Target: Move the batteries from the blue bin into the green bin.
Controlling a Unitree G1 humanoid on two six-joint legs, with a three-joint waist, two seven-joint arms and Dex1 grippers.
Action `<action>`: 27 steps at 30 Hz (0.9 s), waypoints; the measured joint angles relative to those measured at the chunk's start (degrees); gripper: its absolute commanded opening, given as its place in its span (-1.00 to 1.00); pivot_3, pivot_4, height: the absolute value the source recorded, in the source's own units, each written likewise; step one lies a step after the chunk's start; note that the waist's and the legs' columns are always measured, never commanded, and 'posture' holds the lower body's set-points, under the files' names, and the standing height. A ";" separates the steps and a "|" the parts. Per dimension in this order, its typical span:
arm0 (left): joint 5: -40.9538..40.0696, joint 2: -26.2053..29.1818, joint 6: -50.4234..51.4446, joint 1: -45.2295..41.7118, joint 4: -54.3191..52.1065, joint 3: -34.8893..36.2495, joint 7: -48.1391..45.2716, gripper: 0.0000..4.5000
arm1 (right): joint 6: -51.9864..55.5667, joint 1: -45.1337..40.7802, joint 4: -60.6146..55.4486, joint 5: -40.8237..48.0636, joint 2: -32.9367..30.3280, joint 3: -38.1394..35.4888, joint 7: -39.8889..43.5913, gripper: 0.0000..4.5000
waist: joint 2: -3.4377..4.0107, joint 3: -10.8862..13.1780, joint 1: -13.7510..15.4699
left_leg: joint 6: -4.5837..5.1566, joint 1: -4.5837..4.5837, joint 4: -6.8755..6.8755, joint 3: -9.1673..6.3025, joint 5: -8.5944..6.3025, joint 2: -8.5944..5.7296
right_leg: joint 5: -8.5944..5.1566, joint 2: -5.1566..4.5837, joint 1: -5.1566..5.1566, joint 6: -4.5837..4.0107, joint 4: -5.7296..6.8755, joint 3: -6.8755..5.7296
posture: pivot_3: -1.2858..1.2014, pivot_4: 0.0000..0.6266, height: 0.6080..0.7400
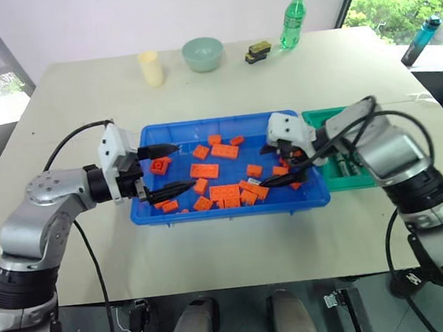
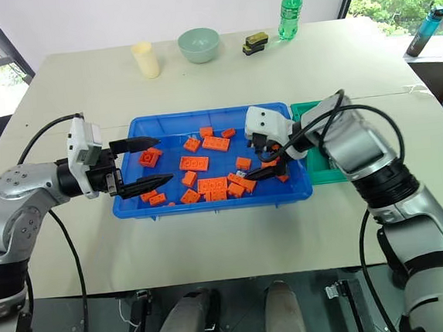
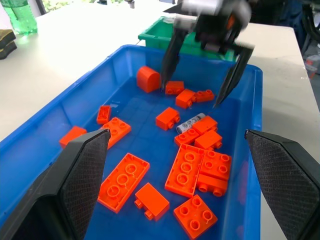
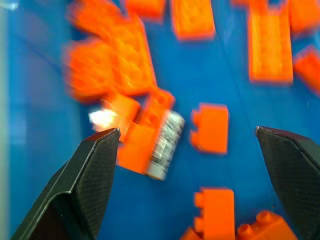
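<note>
Right gripper (image 3: 202,67) spread wide, empty, hovers over right part of blue bin (image 1: 155,210). Battery (image 4: 165,145) lies flat on bin floor, pressed against orange bricks (image 4: 137,145) (one side crowded, other clear). Likely small, rigid, smooth, prone to roll; best pinched across middle of barrel. Left gripper (image 1: 171,170) also spread wide, empty, over bin's left end. Green bin (image 1: 335,175) sits just beside blue bin.
</note>
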 measured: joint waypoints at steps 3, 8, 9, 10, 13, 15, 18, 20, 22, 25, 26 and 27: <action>0.08 -0.01 -0.04 -0.19 0.39 -0.27 -0.49 1.00 | -13.63 -2.23 5.95 0.21 -1.55 -0.15 6.18 0.97 | -0.01 0.00 -0.07 | 0.00 0.00 0.02 0.01 0.00 0.00 | 0.00 0.01 0.02 0.00 -0.01 0.00 | 0.03 -0.52 0.84; 0.40 -0.29 -0.12 -1.05 0.61 -1.27 -0.58 1.00 | -35.27 -10.00 23.72 -5.75 0.69 2.99 10.92 0.97 | -0.01 0.00 -0.41 | 0.00 0.01 0.00 0.04 0.00 0.05 | 0.00 0.04 -0.04 0.00 -0.01 0.00 | 0.03 -0.52 0.84; 0.40 -0.29 -0.12 -1.12 0.59 -1.30 -0.50 1.00 | -40.25 -11.22 26.72 -7.17 1.61 4.06 11.52 0.97 | 0.00 0.00 -0.56 | -0.01 0.01 -0.02 0.03 0.00 0.06 | 0.00 0.05 -0.06 0.00 0.00 0.00 | 0.03 -0.52 0.84; 0.39 -0.30 -0.11 -1.11 0.55 -1.28 -0.43 1.00 | -44.82 -12.10 29.31 -8.44 2.57 5.11 12.03 0.97 | -0.01 0.00 -0.79 | -0.01 0.01 -0.04 0.03 0.01 0.06 | 0.00 0.05 -0.07 0.00 0.00 0.00 | 0.03 -0.52 0.84; 0.28 -0.24 0.01 -0.01 -0.09 -1.08 -0.03 1.00 | -56.97 -14.23 36.65 -12.74 5.76 8.18 12.21 0.97 | -0.01 0.00 -1.40 | -0.01 0.01 -0.04 0.03 0.01 0.05 | 0.00 0.04 -0.07 0.00 0.00 0.00 | 0.03 -0.52 0.84; 0.11 -0.13 0.33 1.00 -0.92 -0.98 0.56 1.00 | -62.96 -15.85 41.15 -15.29 7.54 9.89 12.19 0.97 | 0.00 0.00 -1.57 | -0.01 0.01 -0.05 0.01 0.01 0.06 | 0.00 0.06 -0.08 0.00 0.01 0.00 | 0.03 -0.52 0.84; -0.37 0.46 0.68 2.28 -2.44 -0.24 1.19 1.00 | -70.17 -18.39 47.55 -18.29 10.82 11.58 11.98 0.97 | 0.00 0.00 -1.65 | -0.04 0.01 -0.04 -0.01 0.02 0.08 | 0.00 0.08 -0.11 0.00 0.01 -0.01 | 0.03 -0.52 0.84; -0.84 0.92 1.28 2.78 -3.26 0.71 1.74 1.00 | -73.36 -19.63 50.82 -19.49 12.95 12.10 11.25 0.97 | 0.00 0.00 -1.67 | -0.05 0.01 -0.04 -0.02 0.03 0.08 | 0.00 0.09 -0.12 0.00 0.02 0.00 | 0.03 -0.52 0.84; -1.37 1.23 1.71 3.35 -3.94 1.35 2.11 1.00 | -76.13 -20.92 54.08 -21.05 15.06 12.89 10.39 0.97 | 0.00 0.00 -1.67 | -0.06 0.01 -0.04 -0.03 0.03 0.08 | 0.00 0.09 -0.12 0.00 0.02 -0.01 | 0.03 -0.52 0.84; -1.54 1.55 2.09 4.56 -5.02 1.72 2.94 1.00 | -79.27 -21.73 57.90 -23.17 17.51 13.77 8.74 0.97 | 0.00 0.00 -1.56 | -0.06 0.01 -0.05 -0.07 0.03 0.07 | 0.00 0.10 -0.10 0.00 0.03 0.00 | 0.03 -0.52 0.84; -1.55 1.61 2.38 4.73 -5.19 1.86 3.09 1.00 | -79.90 -21.83 58.84 -23.71 18.06 13.85 8.32 0.97 | 0.00 0.00 -1.53 | -0.06 0.01 -0.05 -0.09 0.03 0.07 | 0.00 0.11 -0.08 0.00 0.03 -0.01 | 0.03 -0.52 0.84; -1.56 1.67 2.58 4.82 -5.30 2.05 3.17 1.00 | -80.66 -22.37 59.71 -24.05 18.52 13.88 7.96 0.97 | 0.00 0.00 -1.57 | -0.06 0.01 -0.05 -0.09 0.03 0.07 | 0.00 0.11 -0.08 0.00 0.03 -0.01 | 0.03 -0.52 0.84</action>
